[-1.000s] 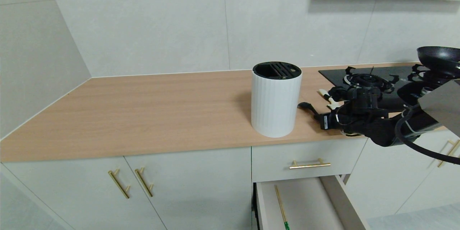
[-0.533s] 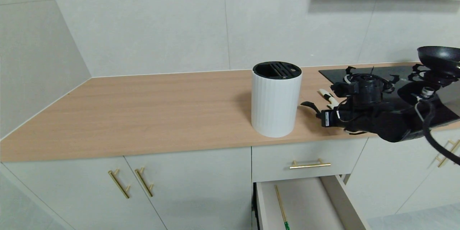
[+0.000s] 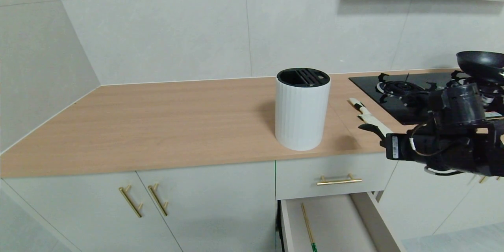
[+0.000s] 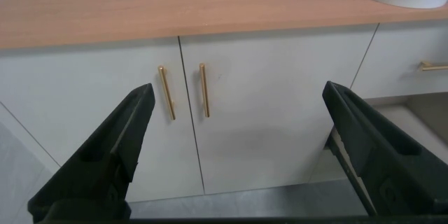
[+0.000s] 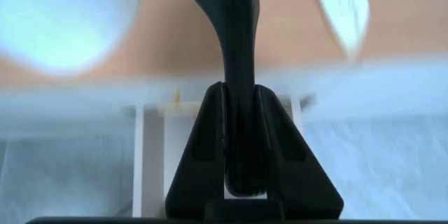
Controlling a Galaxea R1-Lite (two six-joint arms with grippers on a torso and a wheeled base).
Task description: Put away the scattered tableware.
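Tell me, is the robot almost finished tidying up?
Not yet. Done: chopsticks already lie in the open drawer. In hand: a black utensil. The right end effector is shut on it at the counter's front edge, and the left end effector is open in front of the cabinet doors. Left to do: the white knife lies on the counter beside the white holder.

One white holder (image 3: 302, 110), one knife (image 3: 368, 116), one black pan (image 3: 481, 62), one open drawer (image 3: 370, 220), one chopstick (image 3: 308, 226).
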